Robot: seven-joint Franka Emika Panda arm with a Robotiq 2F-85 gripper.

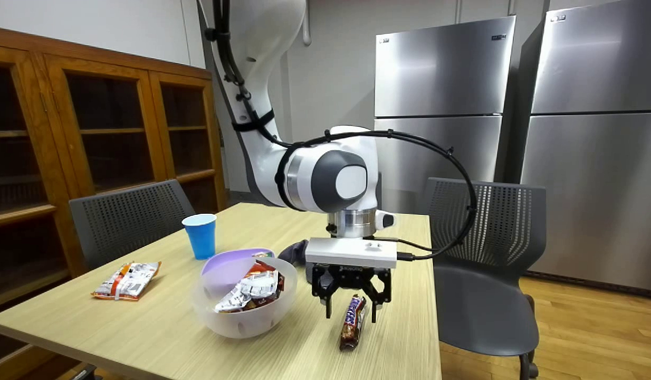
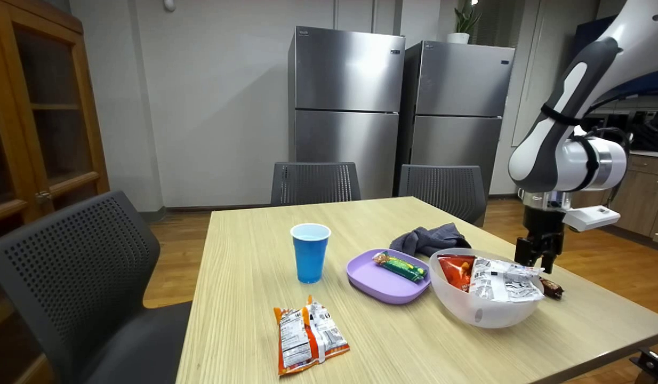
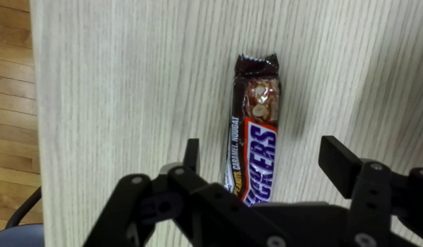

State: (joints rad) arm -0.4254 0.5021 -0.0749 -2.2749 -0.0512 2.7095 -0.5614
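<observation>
One Snickers bar (image 3: 256, 137) lies flat, borne by the table (image 1: 162, 338) alone; the gripper (image 1: 351, 314), spread wide above it, clasps nothing.

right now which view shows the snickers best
Wrist view: the Snickers bar is largest there, print readable, though the gripper hides one end. Both exterior views show it smaller; in an exterior view only one end shows past the bowl.

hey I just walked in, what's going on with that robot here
A white-and-gray robot arm has its black, two-fingered hand open above a long, brown-wrapped Snickers bar lying on the pale wood-grain table. Nothing is gripped right now. Nearby, a round, translucent white bowl holds crinkled snack bags.
</observation>
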